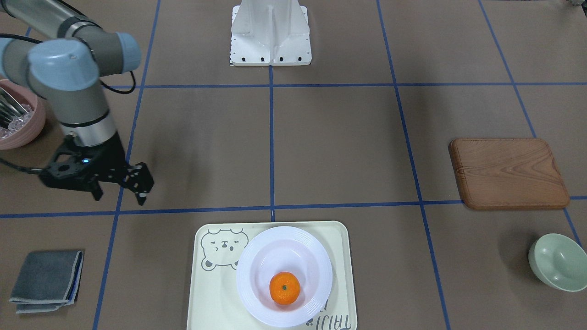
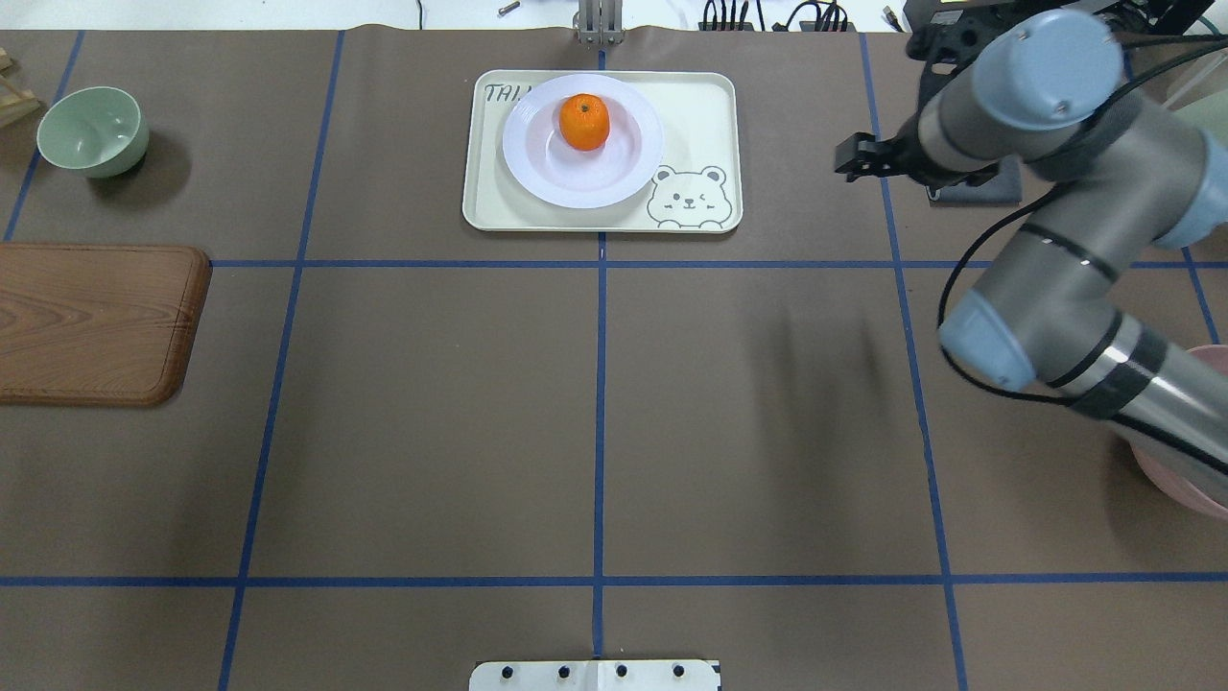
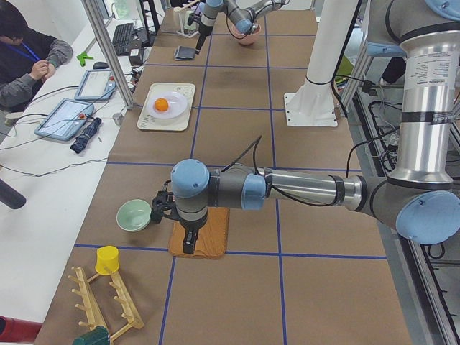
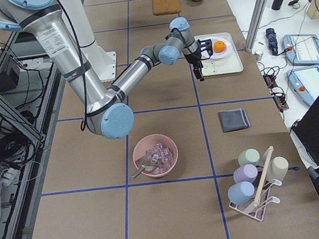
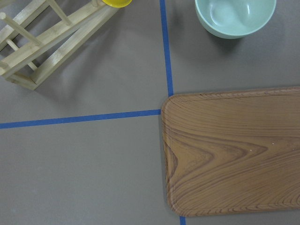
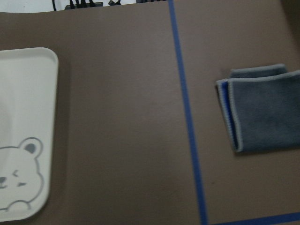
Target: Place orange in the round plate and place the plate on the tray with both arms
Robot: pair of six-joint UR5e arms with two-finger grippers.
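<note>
The orange [image 1: 284, 288] lies in the white round plate [image 1: 257, 256], and the plate rests on the cream tray [image 1: 208, 293] with the bear drawing. From overhead, the orange [image 2: 584, 121], plate [image 2: 537, 173] and tray [image 2: 700, 106] sit at the table's far middle. My right gripper [image 1: 120, 197] hangs open and empty above the table beside the tray, apart from it; overhead the right gripper [image 2: 848, 157] is right of the tray. My left gripper [image 3: 188, 243] shows only in the exterior left view, over the wooden board; I cannot tell whether it is open or shut.
A brown wooden board [image 2: 91, 321] and a pale green bowl [image 2: 93, 131] lie on the left. A folded grey cloth [image 1: 46, 280] and a pink bowl [image 4: 154, 155] holding clear pieces sit on the right. A person [image 3: 25, 61] sits beside the table.
</note>
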